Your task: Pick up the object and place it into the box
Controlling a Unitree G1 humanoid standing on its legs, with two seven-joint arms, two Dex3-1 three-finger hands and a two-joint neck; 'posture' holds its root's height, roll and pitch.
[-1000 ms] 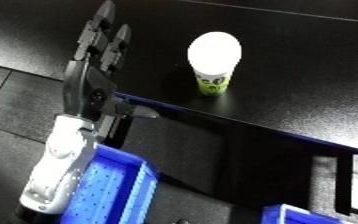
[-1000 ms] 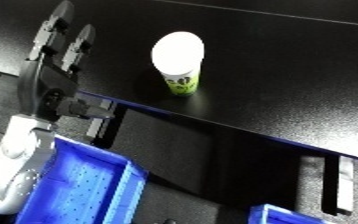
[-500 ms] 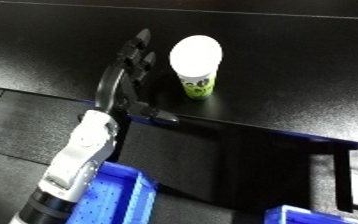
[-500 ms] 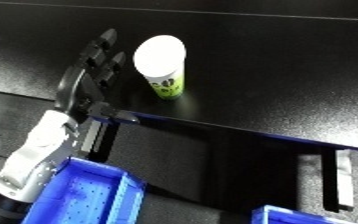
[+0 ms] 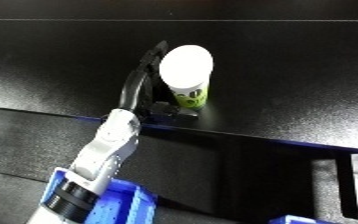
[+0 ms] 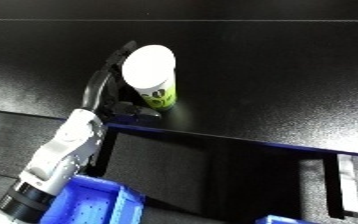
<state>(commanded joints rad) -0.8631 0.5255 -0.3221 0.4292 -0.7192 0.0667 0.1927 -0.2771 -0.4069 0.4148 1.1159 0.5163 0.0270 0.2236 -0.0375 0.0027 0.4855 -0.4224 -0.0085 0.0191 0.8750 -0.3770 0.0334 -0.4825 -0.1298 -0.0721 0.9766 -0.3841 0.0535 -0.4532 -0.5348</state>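
Note:
A cup [image 5: 188,80] with a white lid and a green and white body stands upright on the black table [image 5: 282,60]. My left hand [image 5: 136,89] is turned edge-on against the cup's left side. Its fingers [image 6: 113,59] reach straight up past the lid, and the thumb [image 5: 172,109] lies on the table at the cup's near base. The hand is open and the cup rests on the table. I cannot tell whether the fingers touch the cup. My right hand shows in neither view.
A blue bin [image 5: 115,206] sits at the lower left under my forearm [image 5: 104,150]. The table's near edge [image 5: 273,142] runs across with a blue glint. A corner of another blue bin [image 5: 293,219] shows at the bottom right, beside a black bracket [image 5: 346,180].
My left hand has swung right from well left of the cup to right beside it, turning edge-on with its thumb at the cup's base. The camera has shifted too.

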